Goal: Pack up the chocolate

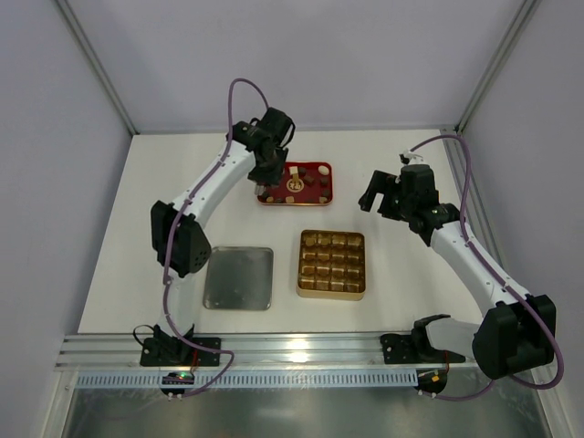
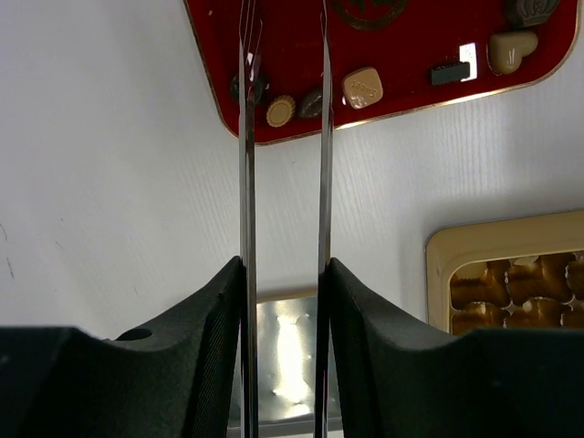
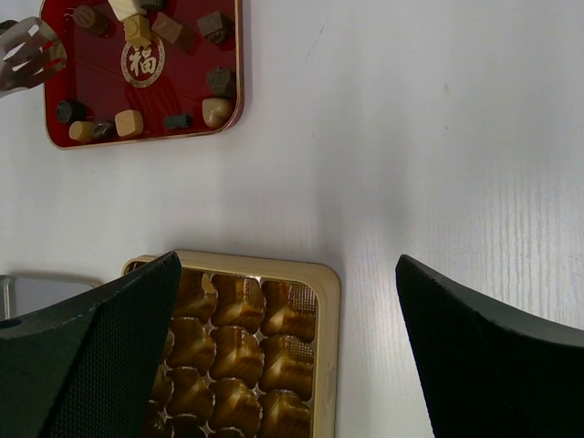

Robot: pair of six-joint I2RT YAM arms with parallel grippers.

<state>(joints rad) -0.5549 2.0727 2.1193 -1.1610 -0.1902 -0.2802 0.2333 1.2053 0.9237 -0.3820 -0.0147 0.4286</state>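
Left wrist, left claw (image 2: 285, 55) blades astride round chocolate (image 2: 280, 110), red tray (image 2: 411, 46) corner.

White arms (image 1: 205, 187) with black joints, purple cables (image 1: 245, 85) looping, left end effector (image 2: 285, 55) – black, textured, thin steel blades

Rear tray (image 1: 322, 194) at far centre of surface (image 1: 411, 283) holds chocolate pcs (image 2: 362, 88). In front of it, a bit R, sits compartment tray (image 1: 331, 294), apart from it. Flat tray (image 1: 238, 277) lies just L of compartment tray, also nearer than rear tray.
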